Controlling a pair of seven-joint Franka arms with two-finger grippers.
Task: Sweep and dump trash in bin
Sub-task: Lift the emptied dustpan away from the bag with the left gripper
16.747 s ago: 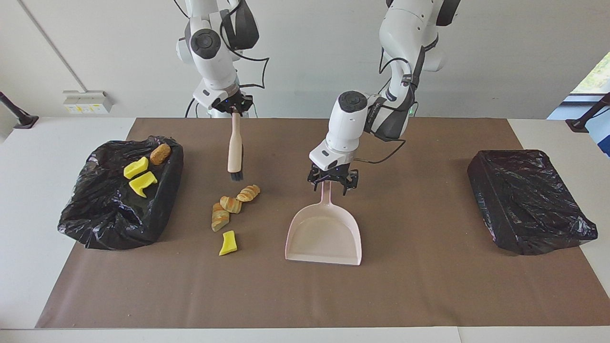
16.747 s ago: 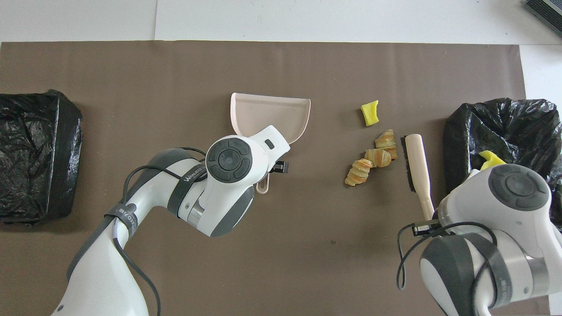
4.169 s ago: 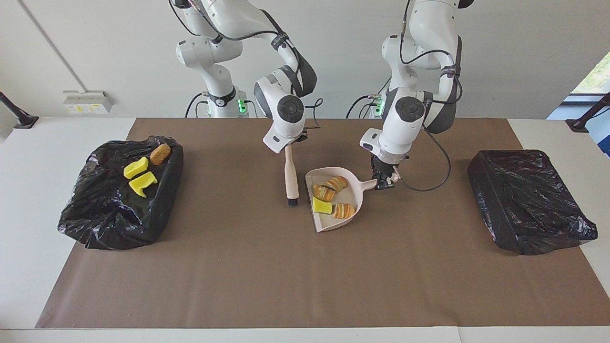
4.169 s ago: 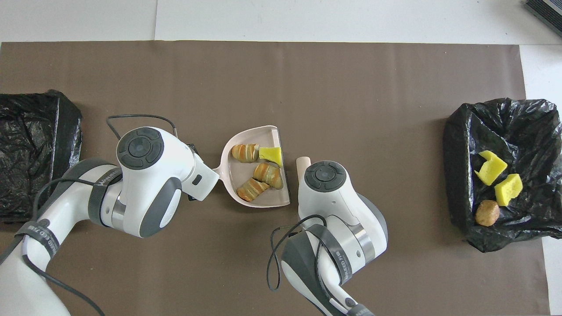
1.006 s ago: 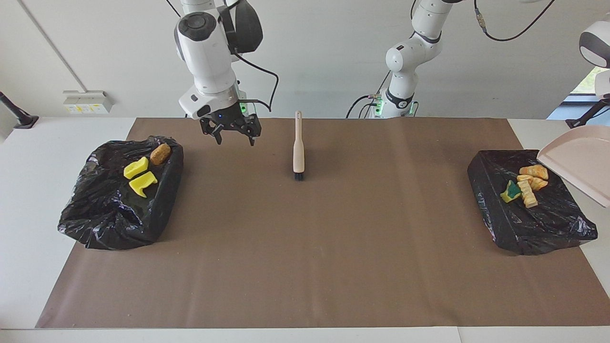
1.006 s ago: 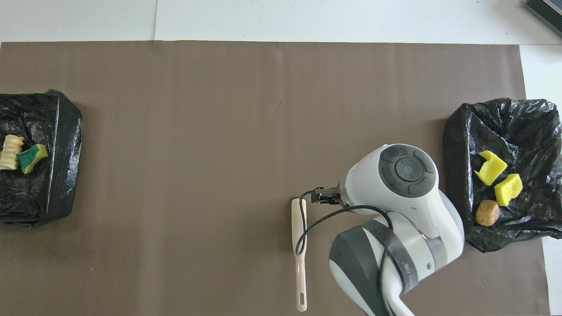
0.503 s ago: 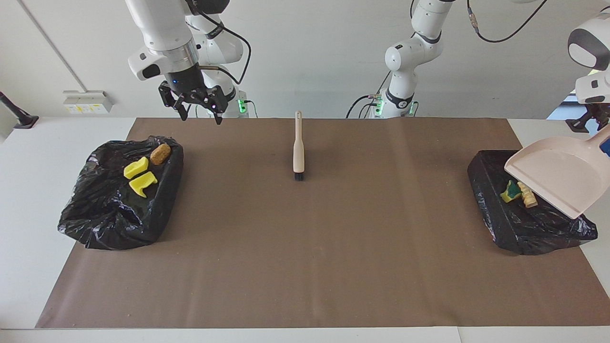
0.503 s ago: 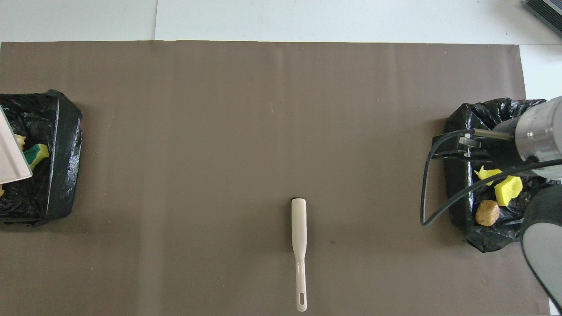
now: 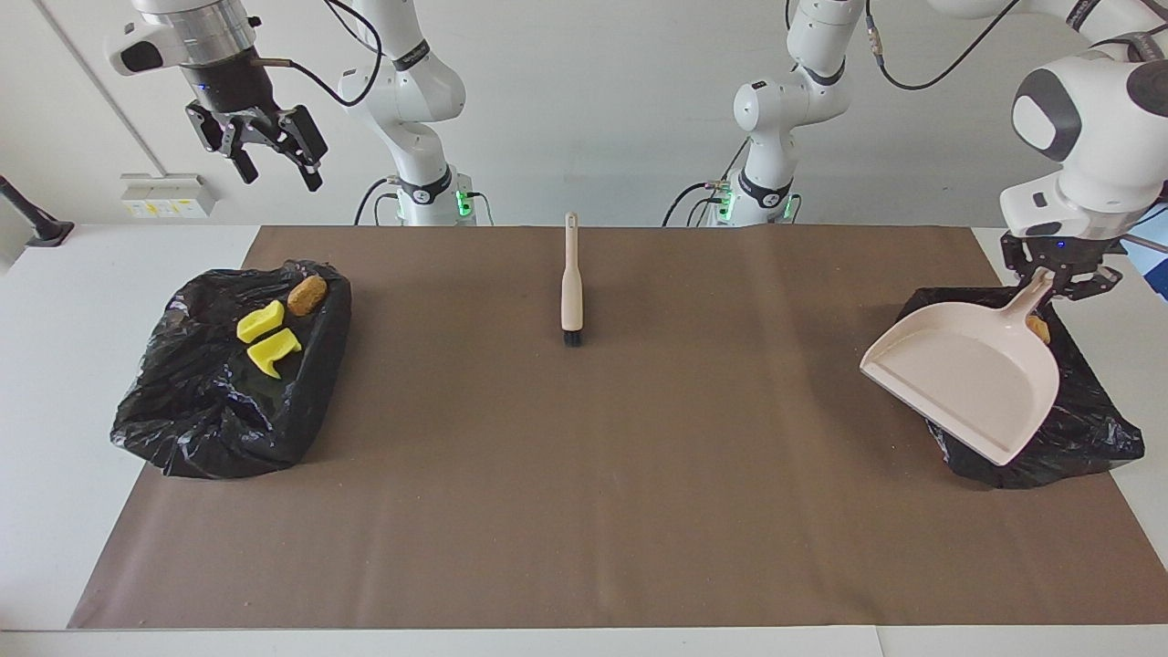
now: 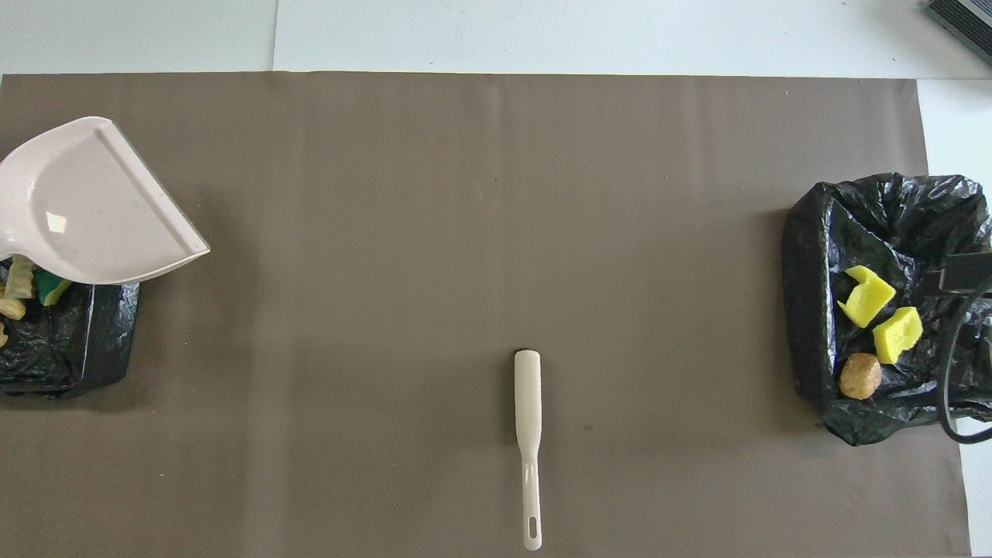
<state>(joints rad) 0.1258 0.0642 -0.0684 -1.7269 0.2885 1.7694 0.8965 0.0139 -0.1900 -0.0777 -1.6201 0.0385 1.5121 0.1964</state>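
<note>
My left gripper [image 9: 1049,279] is shut on the handle of the pale pink dustpan [image 9: 967,383], which hangs empty and tilted over the black-lined bin [image 9: 1090,433] at the left arm's end. The pan hides most of the dumped trash. The overhead view shows pastries [image 10: 15,283] and a yellow-green spongy chunk [image 10: 53,288] in that bin [image 10: 77,341] under the pan [image 10: 85,209]. My right gripper [image 9: 260,151] is open and empty, high over the other black-lined bin [image 9: 182,438], which holds two yellow chunks [image 9: 260,321] and a brown bun [image 9: 307,294].
The cream-handled brush [image 9: 571,292] lies on the brown mat at the table's middle, near the robots, bristles away from them; it also shows in the overhead view [image 10: 528,418]. White table margins border the mat.
The left gripper has swung the empty dustpan back over the bin toward the table's middle. The right gripper has risen and moved out over the right arm's end. The brush has not moved since it was put down.
</note>
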